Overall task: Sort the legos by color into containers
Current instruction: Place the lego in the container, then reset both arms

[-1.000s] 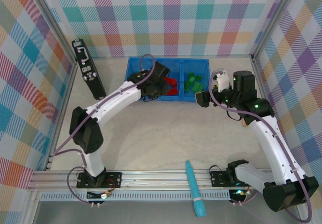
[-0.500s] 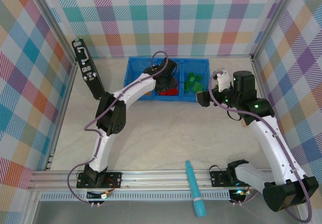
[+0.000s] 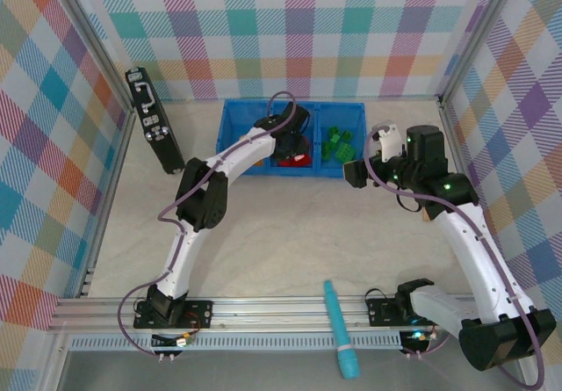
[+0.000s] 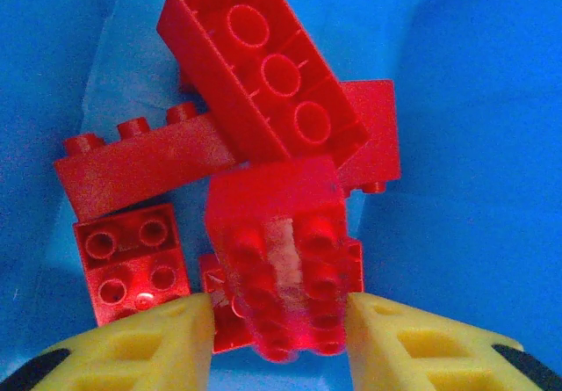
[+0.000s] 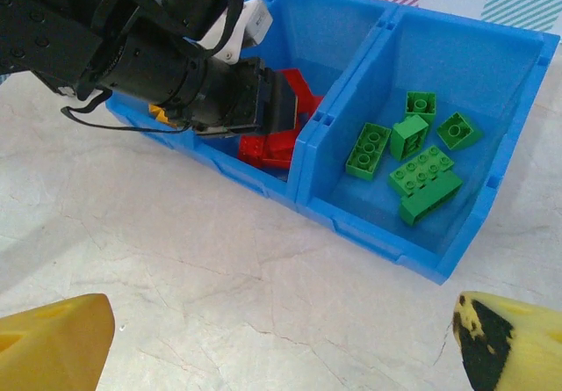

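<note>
My left gripper (image 4: 279, 316) hangs low inside the middle compartment of the blue tray (image 3: 230, 112). Its yellow fingers (image 4: 167, 338) stand slightly apart. A blurred red brick (image 4: 281, 242) sits between them with a sliver of gap on its left side, just above several red bricks (image 4: 263, 75). The right compartment holds several green bricks (image 5: 413, 158). An orange brick (image 5: 158, 110) peeks out behind the left arm in the left compartment. My right gripper (image 3: 356, 173) hovers over bare table beside the tray's near right corner, open wide with nothing between its fingers (image 5: 53, 343).
A black rectangular device (image 3: 154, 132) leans along the left wall. A teal pen-like tool (image 3: 340, 329) lies across the front rail. Plaid walls close in the back and both sides. Bare marbled table (image 5: 219, 277) stretches in front of the tray.
The left arm reached further right and down into the middle compartment, and its jaws have parted a little around the red brick. The right arm has stayed still.
</note>
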Action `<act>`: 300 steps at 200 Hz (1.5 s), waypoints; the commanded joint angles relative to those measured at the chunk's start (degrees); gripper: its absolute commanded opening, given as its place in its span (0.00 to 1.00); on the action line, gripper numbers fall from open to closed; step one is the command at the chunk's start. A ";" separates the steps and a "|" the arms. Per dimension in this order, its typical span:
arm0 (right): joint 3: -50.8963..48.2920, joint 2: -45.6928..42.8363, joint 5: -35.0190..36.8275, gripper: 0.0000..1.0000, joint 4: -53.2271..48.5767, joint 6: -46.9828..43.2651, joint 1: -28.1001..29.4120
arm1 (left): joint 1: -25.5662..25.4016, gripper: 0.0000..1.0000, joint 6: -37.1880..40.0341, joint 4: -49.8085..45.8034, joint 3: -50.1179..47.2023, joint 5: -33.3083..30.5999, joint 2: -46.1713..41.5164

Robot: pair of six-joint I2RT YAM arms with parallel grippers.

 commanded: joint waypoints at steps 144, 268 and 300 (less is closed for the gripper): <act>2.92 1.91 11.85 0.99 8.22 -6.72 0.17 | 4.08 0.75 37.41 9.75 -23.94 -16.30 -49.54; -6.11 3.95 20.16 0.99 19.21 -6.47 0.07 | 23.63 1.00 41.03 49.72 -85.99 -22.17 -79.49; -6.45 4.34 20.96 0.99 19.71 -6.43 0.01 | 29.62 1.00 38.10 63.94 -94.03 -16.06 -72.53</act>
